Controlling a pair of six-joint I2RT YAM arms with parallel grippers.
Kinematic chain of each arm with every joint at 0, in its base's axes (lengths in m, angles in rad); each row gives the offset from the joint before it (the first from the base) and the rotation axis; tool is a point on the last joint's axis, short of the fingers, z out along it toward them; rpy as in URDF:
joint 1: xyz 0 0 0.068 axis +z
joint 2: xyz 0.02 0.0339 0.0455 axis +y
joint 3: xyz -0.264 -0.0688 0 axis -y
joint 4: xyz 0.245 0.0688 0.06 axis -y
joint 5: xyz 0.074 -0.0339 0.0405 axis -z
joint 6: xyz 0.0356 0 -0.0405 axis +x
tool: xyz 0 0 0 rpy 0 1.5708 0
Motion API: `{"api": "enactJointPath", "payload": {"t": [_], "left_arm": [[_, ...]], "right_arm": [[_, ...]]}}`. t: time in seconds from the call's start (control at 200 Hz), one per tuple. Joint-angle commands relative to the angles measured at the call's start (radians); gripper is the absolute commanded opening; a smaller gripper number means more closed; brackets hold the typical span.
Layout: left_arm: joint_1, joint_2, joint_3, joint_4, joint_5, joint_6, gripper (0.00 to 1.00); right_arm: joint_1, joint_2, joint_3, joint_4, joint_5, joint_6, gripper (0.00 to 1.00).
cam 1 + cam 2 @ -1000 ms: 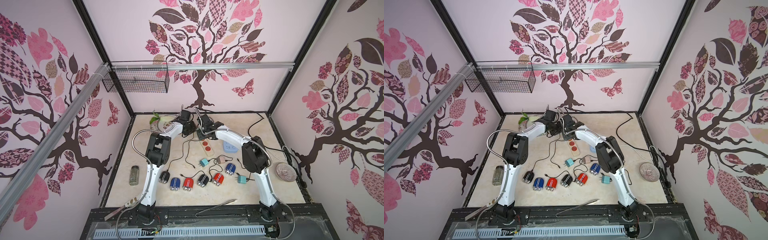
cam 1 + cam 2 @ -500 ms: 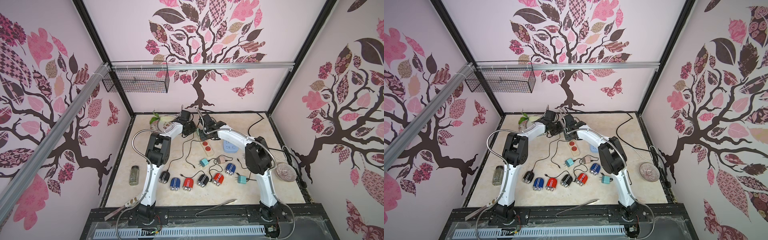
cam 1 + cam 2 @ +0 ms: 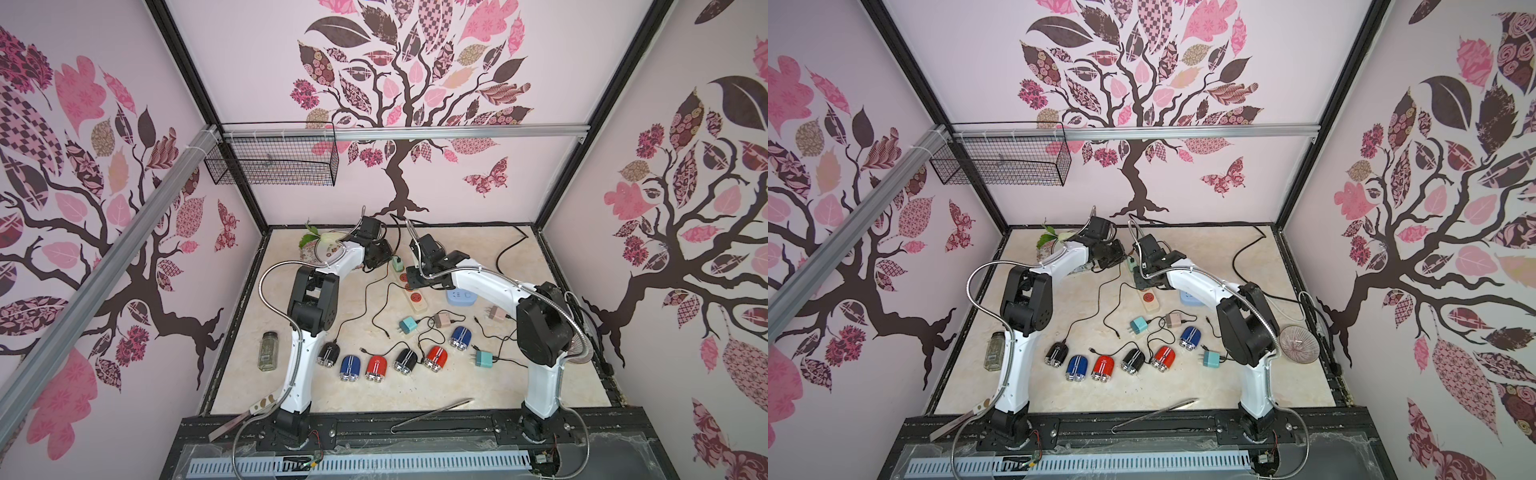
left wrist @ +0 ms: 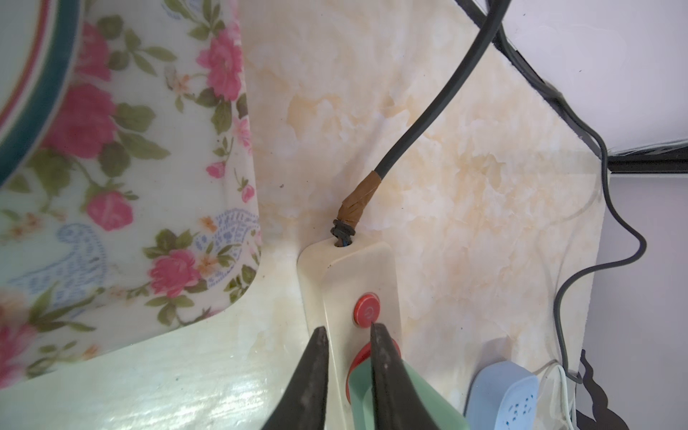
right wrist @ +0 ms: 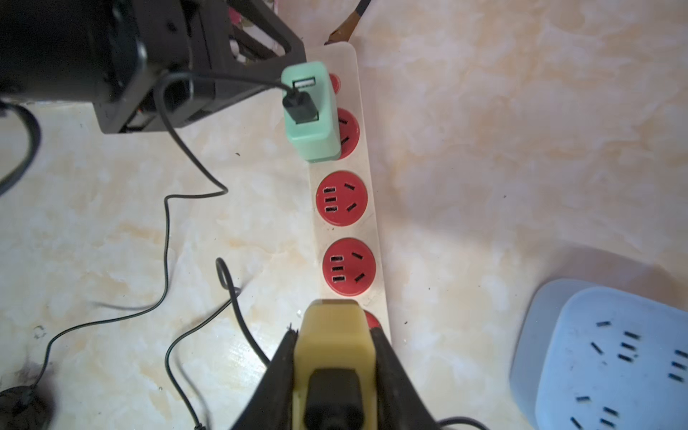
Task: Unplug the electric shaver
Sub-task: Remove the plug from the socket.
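Right arm (image 3: 540, 328) elbow has swung out rightward; row of shavers (image 3: 376, 368) unmoved at the bench (image 3: 457, 395) front. Only the left wrist view shows the left claw (image 4: 347, 328) slightly parted and empty, over the power strip (image 4: 335, 279) beside the green charger (image 4: 417, 398). Only the right wrist view shows the right claw (image 5: 333, 332) clamped on the yellow charger (image 5: 331, 350) unplugged above the strip.

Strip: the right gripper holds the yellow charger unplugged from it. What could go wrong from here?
Nothing visibly holds the strip down, so the right gripper bumping it with the yellow charger may shift it. The left gripper sits close to the green charger and may knock it. Loose cables nearby could snag.
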Motion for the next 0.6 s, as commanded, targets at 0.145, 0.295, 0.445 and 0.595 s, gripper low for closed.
{"api": "enactJointPath", "payload": {"t": [0.145,0.295,0.445,0.595], "left_arm": [[0.031,-0.084,-0.047,-0.017,-0.039,0.013,0.26],[0.07,-0.153,-0.138,0.0,-0.043,0.021,0.27],[0.08,-0.232,-0.231,0.013,-0.053,0.045,0.27],[0.08,-0.312,-0.341,0.027,-0.064,0.063,0.27]], "right_arm": [[0.006,-0.095,-0.089,0.112,-0.147,0.074,0.24],[0.015,-0.098,-0.152,0.19,-0.236,0.129,0.24],[0.028,-0.072,-0.173,0.23,-0.287,0.151,0.24],[0.057,-0.031,-0.161,0.244,-0.311,0.155,0.24]]}}
